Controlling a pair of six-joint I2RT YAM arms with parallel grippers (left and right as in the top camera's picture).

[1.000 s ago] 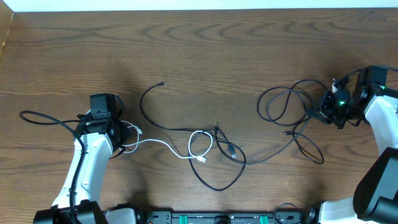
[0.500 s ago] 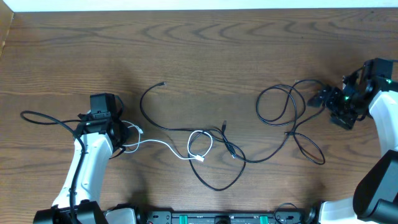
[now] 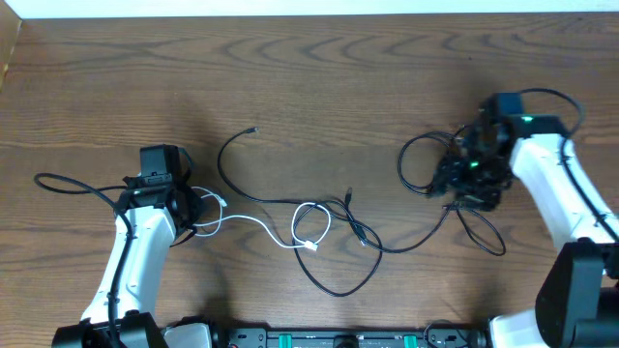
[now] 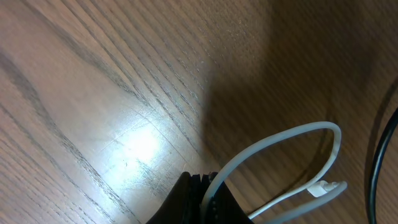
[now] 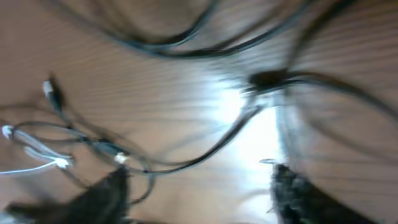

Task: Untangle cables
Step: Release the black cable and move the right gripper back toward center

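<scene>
A brown wood-grain table (image 3: 319, 87) fills the overhead view, and a pale strip (image 3: 309, 8) runs along the top edge of the frame. No more of the room shows. The black cable (image 3: 221, 159) starts at a small plug in the upper left of centre and curves down across the middle. It hangs in a wide loop at lower centre, then rises into several overlapping loops at centre right. The white cable (image 3: 251, 220) lies left of centre and runs from the left gripper (image 3: 198, 213) to a small coil that crosses the black cable at mid-frame. In the left wrist view the dark fingertips are pressed together at the bottom edge, pinching the white cable, which arcs away to its plug end (image 4: 323, 188). The right gripper (image 3: 459, 179) hangs over the black loops at centre right. Its wrist view is badly blurred, but the two dark fingers (image 5: 106, 193) stand well apart in the lower corners with only cable strands on the wood beyond them. A second ago this gripper sat at the far right edge of the frame, at the outer end of those loops. It has since swung inward and to the left. The short black end at mid-frame has shifted slightly to the right. The left arm and the white cable lie as before.
</scene>
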